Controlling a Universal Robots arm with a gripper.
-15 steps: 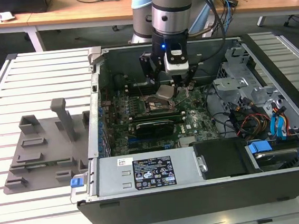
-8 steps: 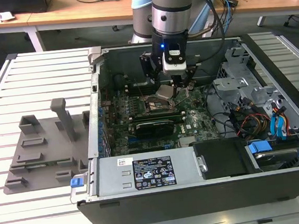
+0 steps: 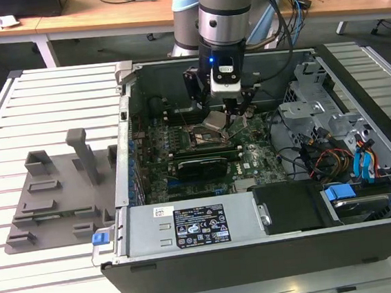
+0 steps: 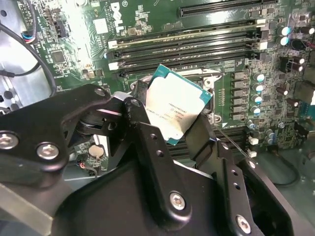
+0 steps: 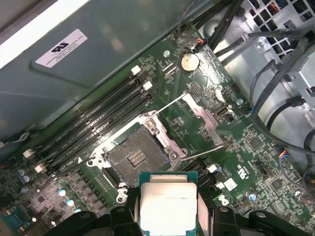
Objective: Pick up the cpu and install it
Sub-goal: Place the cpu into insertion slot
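Note:
The cpu [image 3: 214, 122] is a thin square chip with a silvery top and a teal rim. My gripper [image 3: 222, 110] is shut on it, and it hangs tilted just above the motherboard inside the open computer case [image 3: 262, 265]. In the second wrist view the black fingers [image 4: 142, 123] clamp two opposite edges of the cpu [image 4: 173, 105]. The first wrist view shows the cpu [image 5: 168, 204] held in my gripper [image 5: 168, 219], a little short of the bare dark socket [image 5: 136, 157]. The socket's metal load plate [image 5: 203, 117] is swung open beside it.
Rows of memory slots [image 5: 98, 120] run along one side of the socket. A grey power supply [image 3: 196, 226] fills the case front, with cables and blue drive tabs [image 3: 363, 165] at the exterior view's right. A grey fixture tray [image 3: 55, 194] with upright blocks stands outside, to the exterior view's left.

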